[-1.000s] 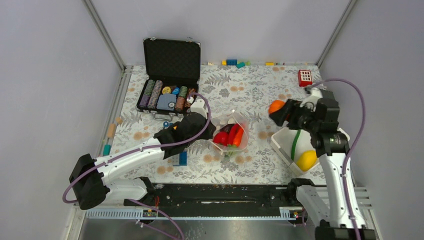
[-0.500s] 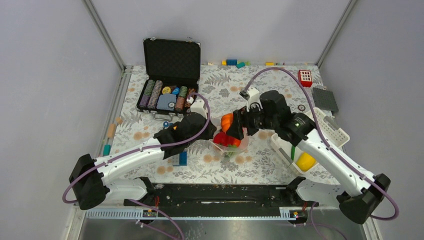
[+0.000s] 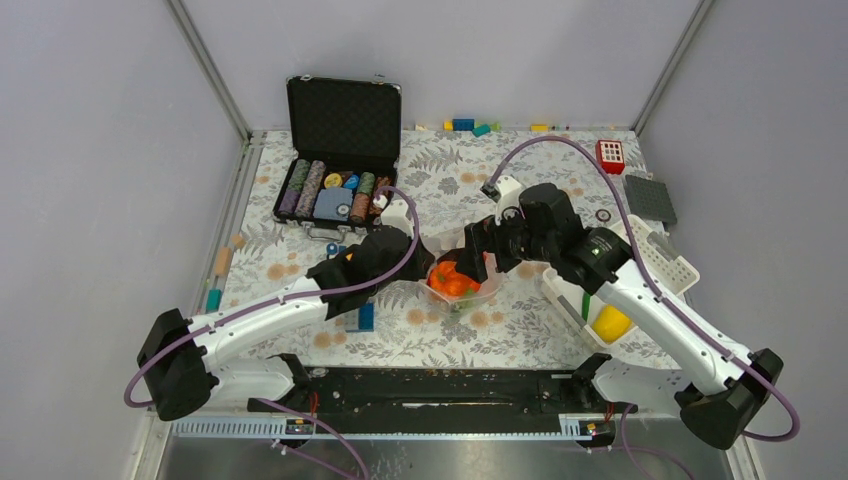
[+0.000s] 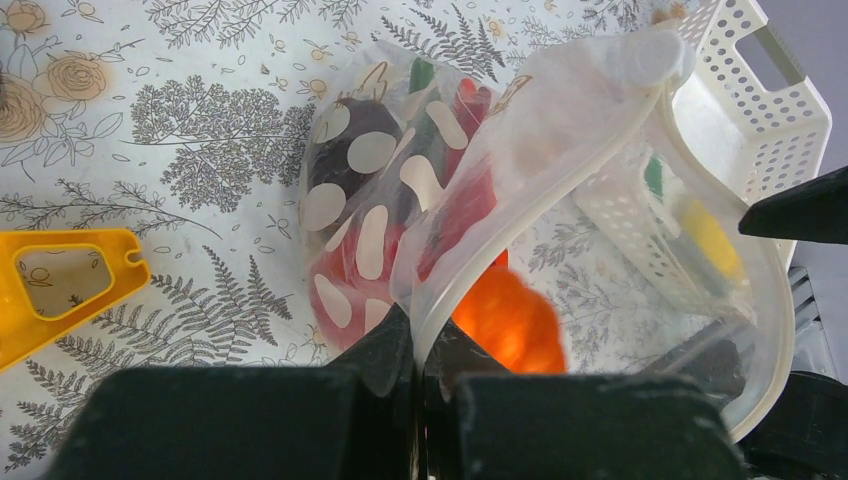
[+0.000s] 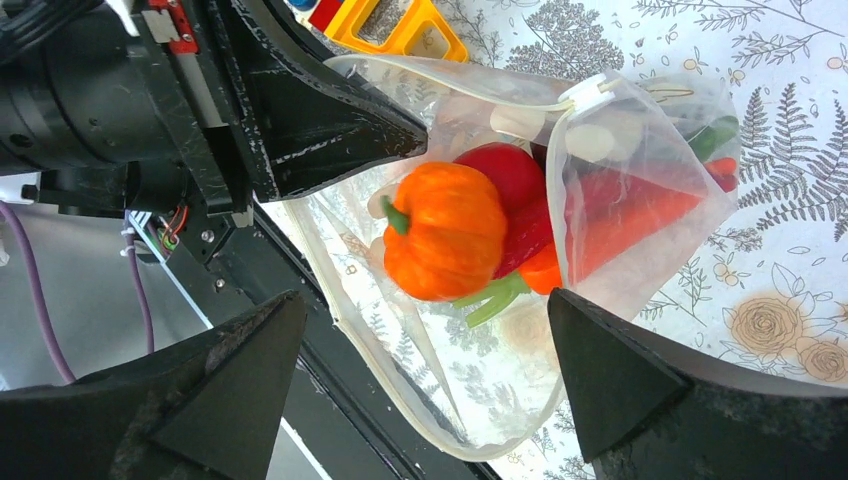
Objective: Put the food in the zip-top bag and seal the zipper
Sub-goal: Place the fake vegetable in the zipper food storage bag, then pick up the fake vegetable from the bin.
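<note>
**A:** Which step were you on?

**B:** Filling. My left jaws were pinched shut on the rim of the zip-top bag (image 4: 372,235), low in the middle of the left wrist view, and that held its mouth open toward the right of the frame. My right jaws stood wide apart over that mouth and held nothing. The pumpkin (image 5: 445,245) sat inside the bag in the middle of the right wrist view, on top of the tomato (image 5: 512,172) and the other red pieces.

**A:** Was it clear of you?

**B:** In the right wrist view it touched neither finger. It showed blurred in the left wrist view, so perhaps it hadn't settled; I couldn't be sure.

**A:** And what remained?

**B:** In the top view, the white basket (image 3: 662,262) on the desk (image 3: 500,170) at the right held a yellow piece (image 3: 612,322) and a green pod (image 3: 588,298). So by my reckoning the bagging was only partly done. The zipper (image 5: 470,82) gaped open along the bag's upper edge.

**A:** What did the next move call for?

**B:** As I judged it, drawing my right jaws straight back out without snagging the floppy rim, then swinging right to the basket for another piece. My left jaws had to hold their pinch, or the mouth would fold shut. Sealing came last.
</note>
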`<control>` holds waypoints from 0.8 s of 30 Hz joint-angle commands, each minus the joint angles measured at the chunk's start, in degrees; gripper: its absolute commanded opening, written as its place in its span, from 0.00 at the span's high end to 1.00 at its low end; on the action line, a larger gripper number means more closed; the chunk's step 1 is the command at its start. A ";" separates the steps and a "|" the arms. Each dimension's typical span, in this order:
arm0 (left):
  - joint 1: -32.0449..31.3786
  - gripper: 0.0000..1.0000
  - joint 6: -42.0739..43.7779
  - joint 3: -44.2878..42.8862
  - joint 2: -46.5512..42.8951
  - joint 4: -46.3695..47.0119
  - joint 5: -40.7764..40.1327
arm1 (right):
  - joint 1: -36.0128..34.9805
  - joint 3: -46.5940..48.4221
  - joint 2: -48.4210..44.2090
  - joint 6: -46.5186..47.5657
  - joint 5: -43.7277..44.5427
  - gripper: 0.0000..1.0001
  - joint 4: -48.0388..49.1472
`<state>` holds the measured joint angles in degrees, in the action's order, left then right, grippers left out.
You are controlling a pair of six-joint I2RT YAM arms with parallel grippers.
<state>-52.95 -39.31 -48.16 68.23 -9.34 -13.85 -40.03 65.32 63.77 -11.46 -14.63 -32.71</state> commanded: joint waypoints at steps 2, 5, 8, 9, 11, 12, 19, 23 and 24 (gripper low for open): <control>0.30 1.00 -0.84 -0.02 -1.71 3.47 1.43 | -0.57 0.07 -2.63 -0.30 -0.98 0.00 2.05; 0.30 1.00 -0.94 0.08 -1.57 3.54 1.67 | -0.52 -0.28 -5.69 -2.32 4.71 0.00 1.99; 0.26 1.00 -0.90 0.24 -1.61 3.63 1.85 | -0.41 -1.88 -9.93 -4.73 17.89 0.00 0.66; 0.23 1.00 -0.82 0.29 -1.61 3.75 1.81 | -0.40 -2.54 -11.26 -5.97 22.36 0.00 -0.40; 0.27 1.00 -0.69 0.25 -1.65 3.87 1.85 | 0.60 -3.62 -13.53 -8.37 28.68 0.00 -3.34; 0.29 1.00 -0.68 0.25 -1.52 4.02 1.95 | 1.98 -4.17 -14.51 -9.69 30.30 0.00 -4.93; 0.30 1.00 -0.72 0.50 -1.46 4.03 2.51 | 23.67 -10.01 -18.41 -15.42 29.62 0.00 -12.05; 0.23 1.00 -0.77 1.04 -1.58 4.76 2.24 | 34.38 -14.08 -17.06 -12.79 26.22 0.00 -11.40; 0.29 1.00 -0.77 1.01 -1.42 4.78 2.41 | 37.57 -15.11 -15.75 -12.05 24.71 0.00 -10.92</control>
<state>-52.95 -39.53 -47.72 68.18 -8.80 -12.19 -10.68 53.30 45.71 -24.38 12.36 -42.48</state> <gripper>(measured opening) 0.008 0.994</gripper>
